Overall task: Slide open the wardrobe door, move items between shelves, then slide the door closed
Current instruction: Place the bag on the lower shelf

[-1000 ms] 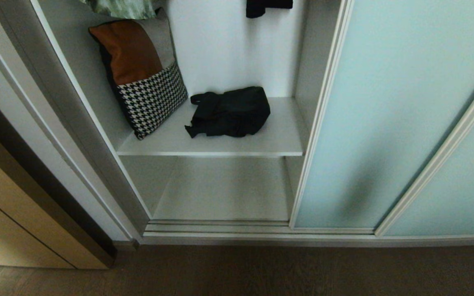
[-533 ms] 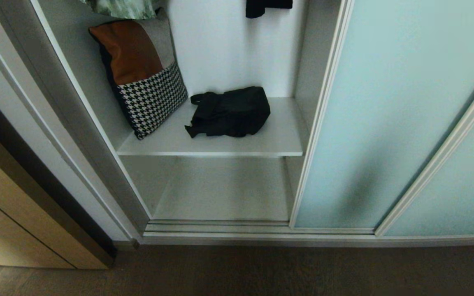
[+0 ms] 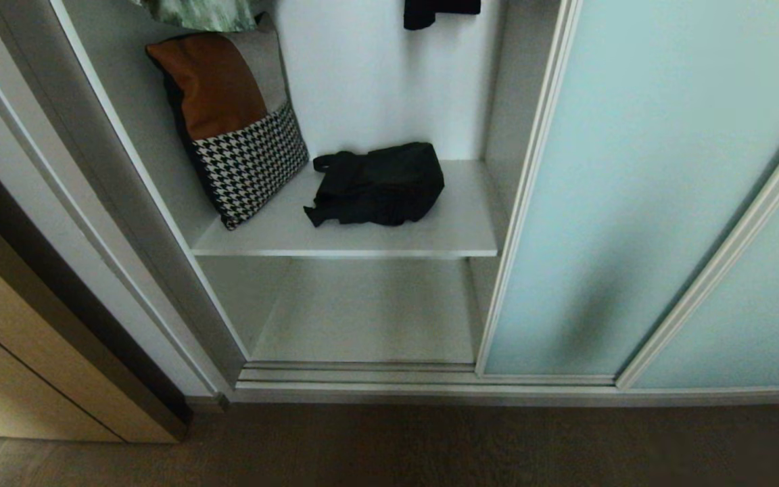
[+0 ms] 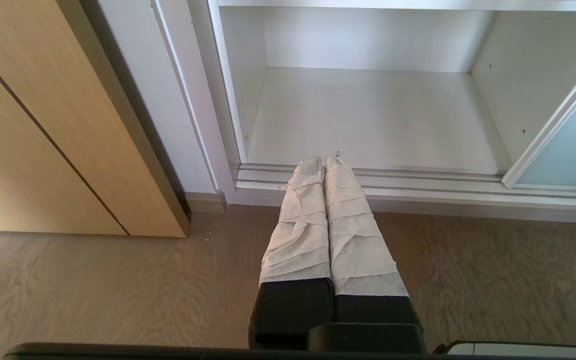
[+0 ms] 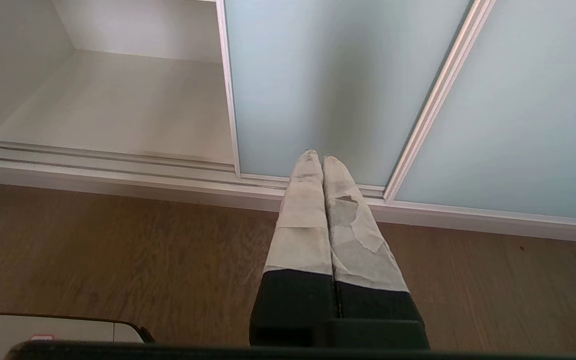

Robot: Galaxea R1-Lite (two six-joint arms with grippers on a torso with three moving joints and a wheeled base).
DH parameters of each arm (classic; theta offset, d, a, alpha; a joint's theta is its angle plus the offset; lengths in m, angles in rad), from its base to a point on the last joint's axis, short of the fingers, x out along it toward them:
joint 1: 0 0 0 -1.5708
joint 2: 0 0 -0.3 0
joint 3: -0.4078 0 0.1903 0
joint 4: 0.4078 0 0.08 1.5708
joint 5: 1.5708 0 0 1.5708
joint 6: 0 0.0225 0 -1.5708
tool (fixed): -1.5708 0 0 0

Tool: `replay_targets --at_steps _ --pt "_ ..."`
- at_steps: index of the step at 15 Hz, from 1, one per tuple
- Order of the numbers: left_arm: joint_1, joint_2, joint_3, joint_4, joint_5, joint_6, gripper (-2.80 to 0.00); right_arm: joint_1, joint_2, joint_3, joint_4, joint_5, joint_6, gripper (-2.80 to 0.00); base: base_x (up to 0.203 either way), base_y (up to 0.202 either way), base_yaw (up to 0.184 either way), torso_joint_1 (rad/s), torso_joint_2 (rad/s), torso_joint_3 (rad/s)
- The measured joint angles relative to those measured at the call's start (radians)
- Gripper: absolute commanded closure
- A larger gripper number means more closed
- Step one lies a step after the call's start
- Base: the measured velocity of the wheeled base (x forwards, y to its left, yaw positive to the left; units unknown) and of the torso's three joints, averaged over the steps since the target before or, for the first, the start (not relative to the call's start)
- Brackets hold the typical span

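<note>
Above the brown wood floor the sliding wardrobe door stands open at three o'clock, the black bundle lies centre on the upper shelf, and both parked grippers, left gripper and right gripper, pressed together, must apparently reach it next.

From my head the view is dim: the wood floor is nearly dark, and the compartment under the upper shelf lies in grey shade. A soft dark shadow runs down the frosted sliding wardrobe door. Straight frames lean outward near the edges. My wrist views are brighter and evenly lit, with no glare.
</note>
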Motion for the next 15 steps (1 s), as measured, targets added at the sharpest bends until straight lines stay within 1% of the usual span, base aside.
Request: replay_targets --at_steps 3,11,12,15 --pt "0.000 0.000 0.000 0.000 0.000 0.000 0.00 0.000 0.000 0.000 0.000 0.000 0.000 0.00 0.029 0.000 0.001 0.000 0.00 0.001" --pt "0.000 0.000 0.000 -0.001 -0.001 -0.002 0.00 0.000 0.000 0.000 0.000 0.000 0.000 0.00 0.188 0.000 0.002 0.001 0.00 0.000" --pt "0.000 0.000 0.000 -0.001 -0.001 -0.002 0.00 0.000 0.000 0.000 0.000 0.000 -0.001 0.00 0.104 0.000 -0.001 0.017 0.00 -0.006" --pt "0.000 0.000 0.000 -0.001 -0.001 -0.002 0.00 0.000 0.000 0.000 0.000 0.000 0.000 0.00 0.000 0.000 0.000 0.000 0.00 0.000"
